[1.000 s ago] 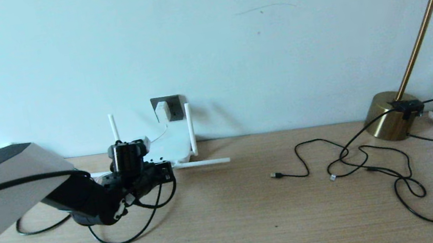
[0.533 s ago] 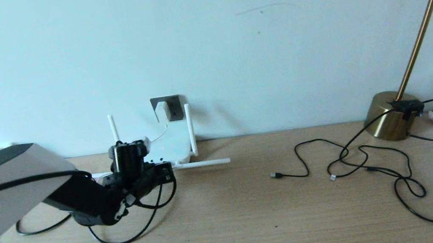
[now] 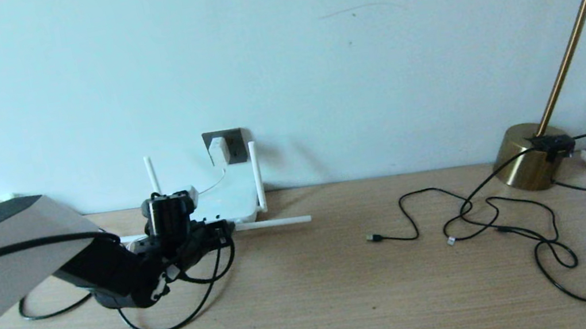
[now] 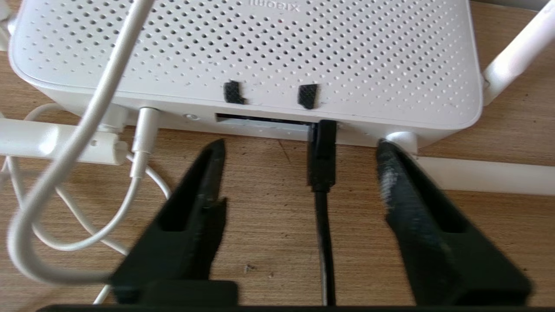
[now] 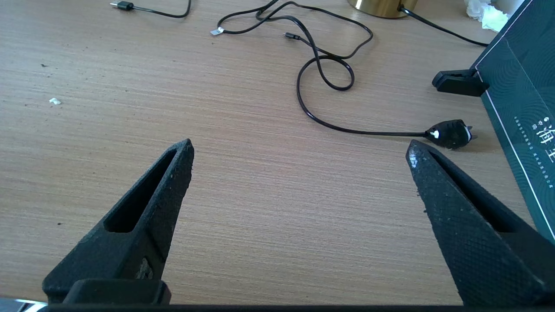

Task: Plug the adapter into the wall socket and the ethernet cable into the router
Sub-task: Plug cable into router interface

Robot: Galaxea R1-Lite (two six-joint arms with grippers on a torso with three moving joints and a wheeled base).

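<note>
At the wall: adapter (image 3: pixel 218 150) sits in the wall socket (image 3: pixel 231 141), apparently done.
Router (image 4: pixel 247 60): on the desk below the socket; ethernet cable (image 4: pixel 321 156) seated in its port.
Left gripper (image 4: pixel 299 173): fingers spread, straddling the plug without touching it.
Right gripper (image 5: pixel 299 182): fingers apart over bare desk, idle.
Remaining: seemingly only withdrawal.

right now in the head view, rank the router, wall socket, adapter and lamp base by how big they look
1. lamp base; its nearness is unclear
2. router, partly hidden by the left gripper
3. wall socket
4. adapter
</note>
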